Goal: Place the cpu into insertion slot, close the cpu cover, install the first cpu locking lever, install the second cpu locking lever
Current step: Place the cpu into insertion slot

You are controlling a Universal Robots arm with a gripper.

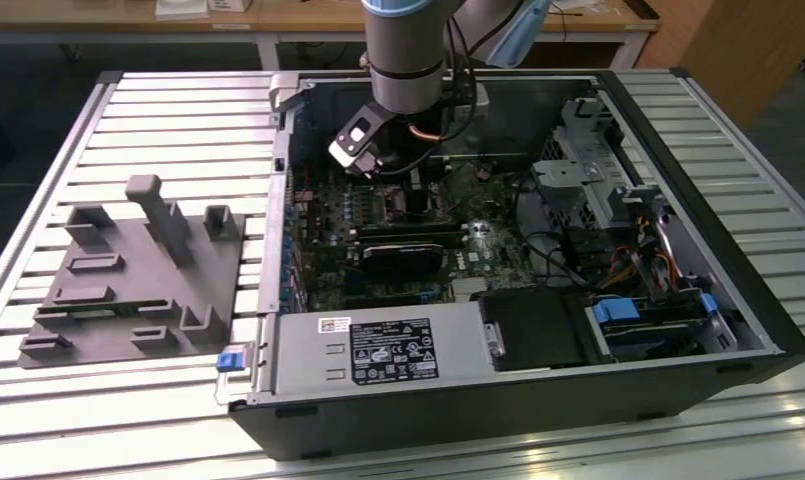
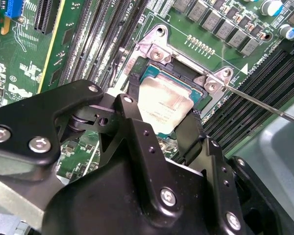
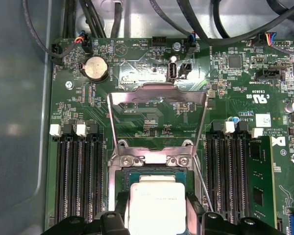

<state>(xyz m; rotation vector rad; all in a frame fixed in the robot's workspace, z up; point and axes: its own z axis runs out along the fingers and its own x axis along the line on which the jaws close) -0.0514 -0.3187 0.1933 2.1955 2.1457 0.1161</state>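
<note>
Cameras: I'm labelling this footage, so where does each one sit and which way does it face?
Exterior view: off the arm, high up, looking down into the open case; the arm shows.
Second wrist view: on the wrist, close behind the hand, looking at the cpu between its fingers.
First wrist view: on the wrist, facing the board and raised cover; fingers show.
Both wrist views share the cpu and hand.

The cpu (image 3: 154, 208) had a pale, matt brushed-metal face. The cpu cover (image 3: 158, 94) was thin bare silver metal with a dull sheen. The gripper (image 2: 160, 113) was matt black. The circuit board (image 3: 137, 54) was glossy green. At the exterior view's left, a fixture block (image 1: 135, 280) looked matt grey plastic on a ribbed metal table (image 1: 55, 130).
</note>
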